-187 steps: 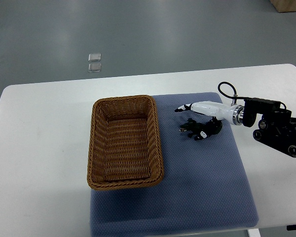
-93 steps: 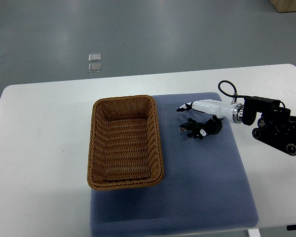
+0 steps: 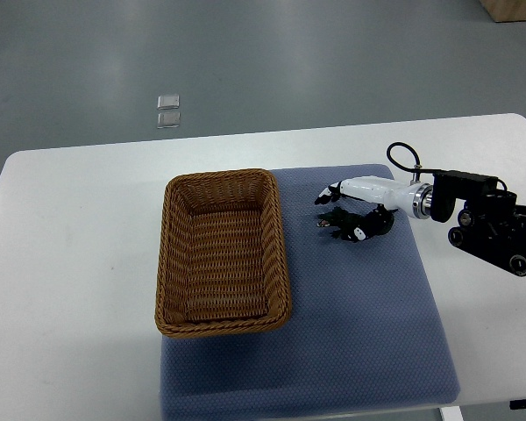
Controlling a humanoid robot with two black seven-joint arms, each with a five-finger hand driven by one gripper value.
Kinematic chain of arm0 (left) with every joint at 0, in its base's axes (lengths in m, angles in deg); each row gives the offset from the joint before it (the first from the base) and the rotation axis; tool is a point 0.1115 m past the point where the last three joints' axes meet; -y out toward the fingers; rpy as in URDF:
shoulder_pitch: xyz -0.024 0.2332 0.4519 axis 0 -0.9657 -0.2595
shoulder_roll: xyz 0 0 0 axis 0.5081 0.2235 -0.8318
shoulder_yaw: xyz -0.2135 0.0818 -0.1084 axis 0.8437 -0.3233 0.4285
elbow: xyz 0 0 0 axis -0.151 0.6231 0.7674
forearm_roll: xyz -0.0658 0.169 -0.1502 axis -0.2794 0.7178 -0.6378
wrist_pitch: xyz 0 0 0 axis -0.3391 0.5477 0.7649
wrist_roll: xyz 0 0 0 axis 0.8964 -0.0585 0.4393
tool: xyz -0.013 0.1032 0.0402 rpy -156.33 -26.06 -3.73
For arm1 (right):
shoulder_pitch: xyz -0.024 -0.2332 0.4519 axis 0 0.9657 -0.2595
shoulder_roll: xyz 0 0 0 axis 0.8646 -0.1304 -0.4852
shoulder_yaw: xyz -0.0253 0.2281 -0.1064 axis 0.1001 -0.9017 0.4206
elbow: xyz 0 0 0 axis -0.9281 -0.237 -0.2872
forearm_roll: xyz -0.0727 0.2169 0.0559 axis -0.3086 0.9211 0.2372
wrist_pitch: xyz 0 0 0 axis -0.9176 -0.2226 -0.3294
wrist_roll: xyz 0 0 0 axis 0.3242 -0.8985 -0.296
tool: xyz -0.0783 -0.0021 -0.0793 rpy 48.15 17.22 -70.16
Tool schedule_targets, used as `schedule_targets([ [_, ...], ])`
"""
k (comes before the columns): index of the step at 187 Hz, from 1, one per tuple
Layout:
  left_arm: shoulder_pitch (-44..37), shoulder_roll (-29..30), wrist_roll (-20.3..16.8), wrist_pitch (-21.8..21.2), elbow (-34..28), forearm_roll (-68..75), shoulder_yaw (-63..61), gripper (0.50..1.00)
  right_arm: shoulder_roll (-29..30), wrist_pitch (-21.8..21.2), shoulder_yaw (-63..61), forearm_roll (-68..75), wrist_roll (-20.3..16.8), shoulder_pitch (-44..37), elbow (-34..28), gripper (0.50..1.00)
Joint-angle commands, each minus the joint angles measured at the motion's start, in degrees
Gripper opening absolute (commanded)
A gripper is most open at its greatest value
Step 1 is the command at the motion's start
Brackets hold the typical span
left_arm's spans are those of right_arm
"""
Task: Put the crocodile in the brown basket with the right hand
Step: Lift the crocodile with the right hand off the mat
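A small dark green crocodile [image 3: 340,222] lies on the blue mat, right of the brown wicker basket [image 3: 222,253]. My right hand [image 3: 355,209], white with black fingertips, reaches in from the right edge and curls over the crocodile's tail end. Its fingers are closing on the toy, whose head and front legs stick out to the left. The basket holds nothing. The left arm is out of sight.
The blue mat [image 3: 359,333] covers the middle of the white table [image 3: 70,263], with the basket on its left part. The black forearm and cable [image 3: 486,224] sit over the table's right side. Two small clear squares [image 3: 167,111] lie on the floor beyond.
The hand has closed further on the crocodile, and the toy has shifted slightly up and toward the hand. The basket has stayed put.
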Motion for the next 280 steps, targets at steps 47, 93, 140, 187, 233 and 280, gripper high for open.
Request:
schedule_targets([
  [47, 0.0, 0.0, 0.0, 0.0, 0.0, 0.0, 0.0, 1.0, -0.5, 0.0, 0.0, 0.0, 0.2, -0.7, -0.1, 0.678],
  [93, 0.0, 0.0, 0.0, 0.0, 0.0, 0.0, 0.0, 1.0, -0.7, 0.1, 0.0, -0.1, 0.2, -0.8, -0.6, 0.574],
  [140, 0.0, 0.0, 0.0, 0.0, 0.0, 0.0, 0.0, 1.0, -0.9, 0.1, 0.0, -0.1, 1.0, -0.8, -0.6, 0.5],
  [187, 0.0, 0.0, 0.0, 0.0, 0.0, 0.0, 0.0, 1.0, -1.0, 0.0, -0.1, -0.1, 1.1, -1.9, -0.6, 0.5],
  [233, 0.0, 0.0, 0.0, 0.0, 0.0, 0.0, 0.0, 1.0, -1.9, 0.0, -0.2, 0.1, 1.5, -3.3, -0.6, 0.5],
  [280, 0.0, 0.0, 0.0, 0.0, 0.0, 0.0, 0.0, 1.0, -2.9, -0.5, -0.3, 0.6, 3.1, -5.9, -0.6, 0.5],
])
